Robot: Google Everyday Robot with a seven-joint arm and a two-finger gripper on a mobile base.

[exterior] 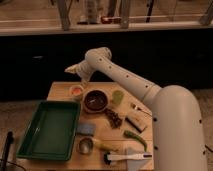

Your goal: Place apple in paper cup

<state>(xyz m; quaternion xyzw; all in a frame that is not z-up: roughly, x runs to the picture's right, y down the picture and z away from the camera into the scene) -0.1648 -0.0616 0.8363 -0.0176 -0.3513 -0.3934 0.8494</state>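
Note:
The apple (76, 90), small, round and orange-red, sits inside the small white paper cup (76, 92) at the back left of the wooden table (60, 90). My gripper (71, 70) hangs above and a little behind the cup, clear of it, at the end of the white arm that reaches in from the right.
A dark brown bowl (95, 100) stands right of the cup, a pale green cup (118, 96) beyond it. A green tray (50, 129) fills the left front. A shiny metal cup (85, 145), a blue sponge (85, 129), a long green vegetable (135, 138) and a white brush (127, 156) lie at the front.

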